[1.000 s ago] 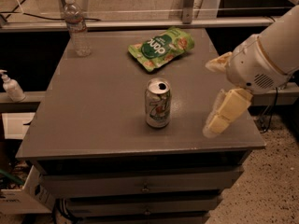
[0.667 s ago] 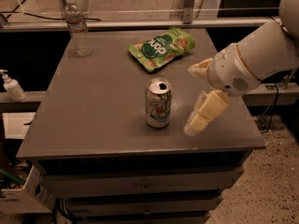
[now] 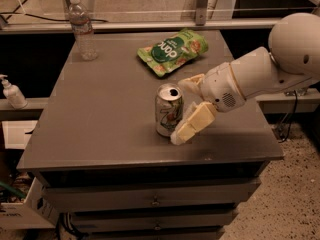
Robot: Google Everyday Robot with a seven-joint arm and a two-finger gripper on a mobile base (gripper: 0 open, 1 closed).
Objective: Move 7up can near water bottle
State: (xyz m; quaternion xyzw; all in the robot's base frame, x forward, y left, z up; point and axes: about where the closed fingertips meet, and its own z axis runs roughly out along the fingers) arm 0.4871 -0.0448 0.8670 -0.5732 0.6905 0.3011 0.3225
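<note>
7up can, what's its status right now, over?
End effector open beside 7up can, not gripping. Can upright, mid-table. Water bottle at far-left corner; green snack bag off that line.

— How many drinks are you counting on the one table?

— I'm counting two: one 7up can and one water bottle.

— Is anything else showing?

— One green snack bag is lying on the table, and one white pump bottle is standing off it, on a ledge.

— And grippers?

— I'm seeing one gripper, hanging just beside the can, its two fingers standing apart.
</note>
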